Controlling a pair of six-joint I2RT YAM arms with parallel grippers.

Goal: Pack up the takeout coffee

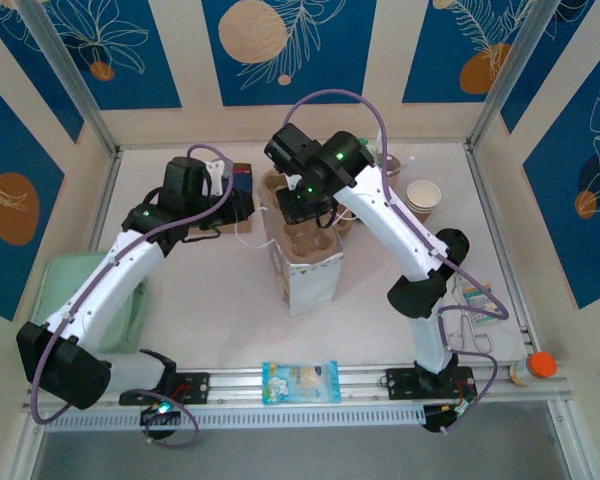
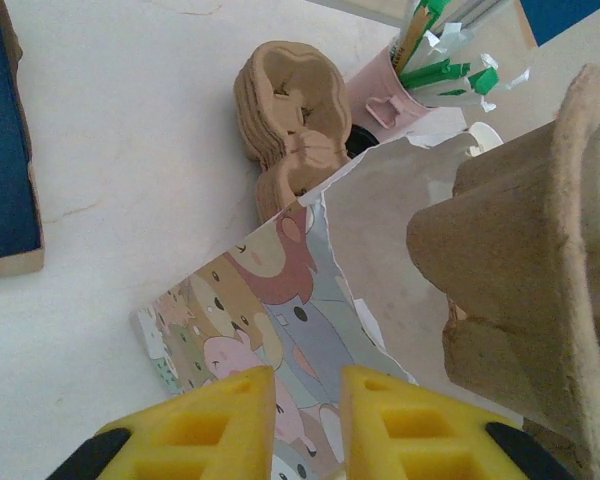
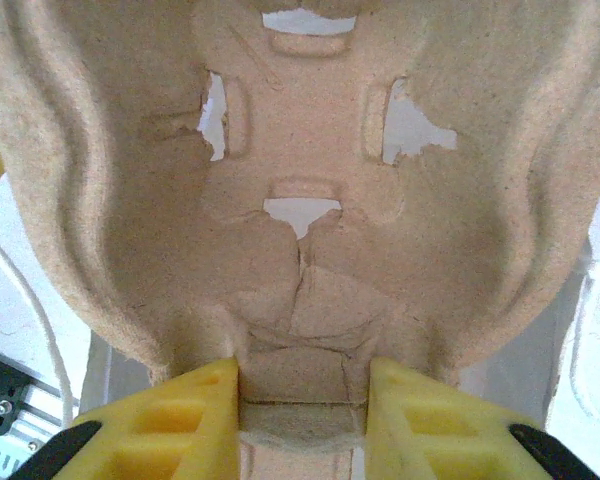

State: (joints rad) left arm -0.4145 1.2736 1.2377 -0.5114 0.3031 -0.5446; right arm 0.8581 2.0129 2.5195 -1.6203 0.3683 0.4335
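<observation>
The right end effector [image 3: 302, 385] is clamped on the middle ridge of a pulp carrier [image 3: 300, 200], fingers narrowly apart with the ridge between them. That central hold probably keeps the carrier level and its wells upward. In the top view it hangs over the mouth of the bag [image 1: 306, 280], which stands upright mid-table [image 1: 210, 290], so the step in hand looks like seating the carrier inside.

The left end effector [image 2: 308, 385] sits high against the bag's patterned wall, fingers close together with a slim gap. The paper runs into that gap, but I cannot tell whether it is pinched. Its likely job is to steady the bag and keep the mouth spread.

The small brown shape just right of the bag, partly hidden by the right arm, is a stack of spare carriers [image 2: 285, 120]. A pink cup [image 2: 385, 95] of stirrers stands beyond the bag. 1 nested cup stack [image 1: 423, 198] sits further right.
</observation>
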